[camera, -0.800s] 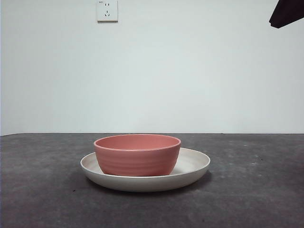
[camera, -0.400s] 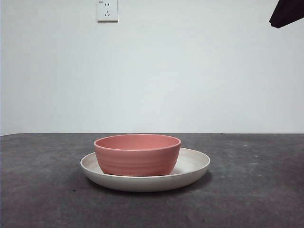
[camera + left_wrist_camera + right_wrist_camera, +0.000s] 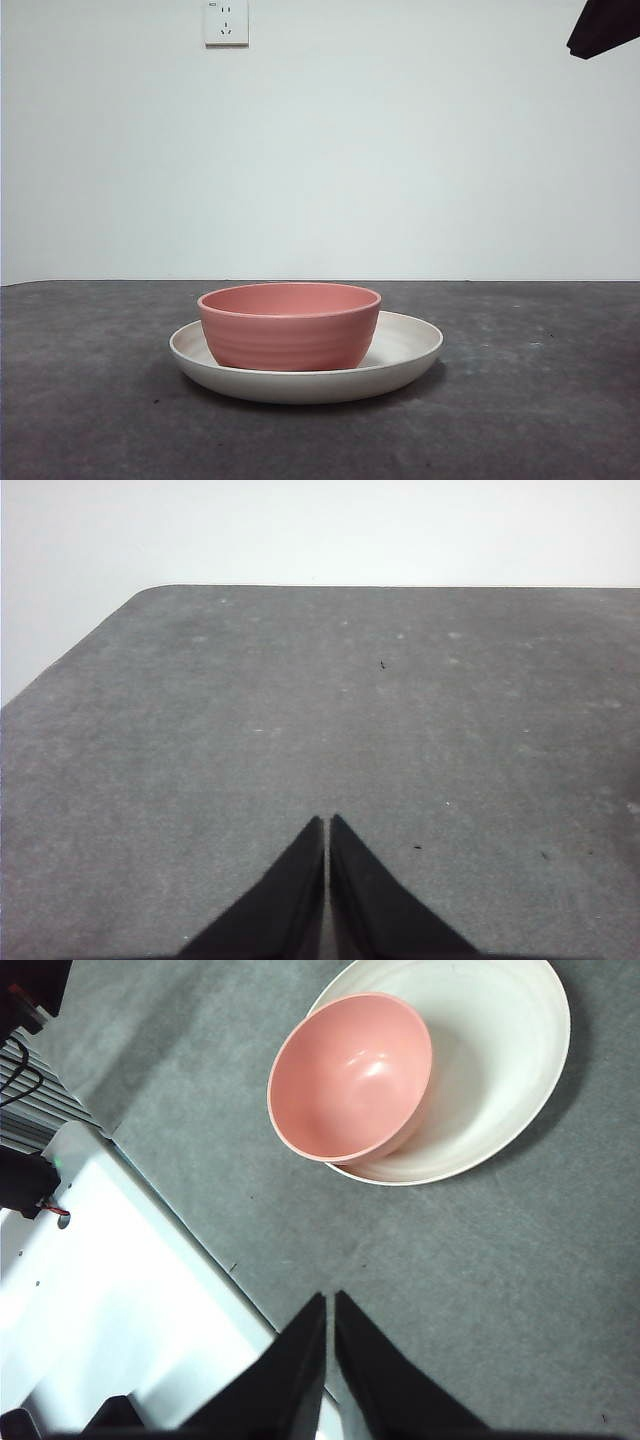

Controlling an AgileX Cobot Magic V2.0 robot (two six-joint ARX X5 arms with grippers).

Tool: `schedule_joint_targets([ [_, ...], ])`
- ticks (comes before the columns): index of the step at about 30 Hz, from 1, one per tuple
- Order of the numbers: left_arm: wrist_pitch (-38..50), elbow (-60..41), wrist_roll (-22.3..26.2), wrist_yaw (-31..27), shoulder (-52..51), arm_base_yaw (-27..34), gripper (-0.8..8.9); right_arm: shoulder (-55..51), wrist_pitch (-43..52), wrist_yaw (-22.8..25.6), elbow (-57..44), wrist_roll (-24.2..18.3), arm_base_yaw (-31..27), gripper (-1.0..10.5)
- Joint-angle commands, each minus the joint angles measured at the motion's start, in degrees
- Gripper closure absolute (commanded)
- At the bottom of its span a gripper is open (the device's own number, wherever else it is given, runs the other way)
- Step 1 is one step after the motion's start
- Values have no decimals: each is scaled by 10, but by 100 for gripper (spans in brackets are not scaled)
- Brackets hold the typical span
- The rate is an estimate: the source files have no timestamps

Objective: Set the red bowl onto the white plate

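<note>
Red bowl (image 3: 350, 1075) sits on the plate (image 3: 520, 1050), nothing moved lately, looks done. Right gripper (image 3: 329, 1305) hangs well back, closed and empty; left gripper (image 3: 327, 828) same.

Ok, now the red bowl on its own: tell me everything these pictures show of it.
The red bowl is round, salmon-pink and matte, with faint horizontal ridges on its outer wall and a smooth inside that looks empty. It stands upright, mouth up, inside the white plate, off-centre toward one side of it, its wall close to the plate's rim there. Only the plate touches it. No gripper is on it; the right gripper, jaws shut, is well clear of it.
</note>
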Motion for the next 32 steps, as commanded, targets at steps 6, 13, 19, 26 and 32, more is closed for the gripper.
schedule_joint_targets([
  [6,-1,-12,-1,-2,0,2,804,3,4,-2,11,-7,3,939],
  [13,-1,-12,-1,-2,0,2,804,-29,86,17,4,-69,-23,939],
  [19,-1,-12,-1,-2,0,2,804,-133,275,19,-76,-67,-94,939],
  [26,-1,-12,-1,-2,0,2,804,-271,436,99,-238,-66,-185,939],
  [32,-1,-12,-1,-2,0,2,804,-372,542,163,-370,-66,-213,939],
])
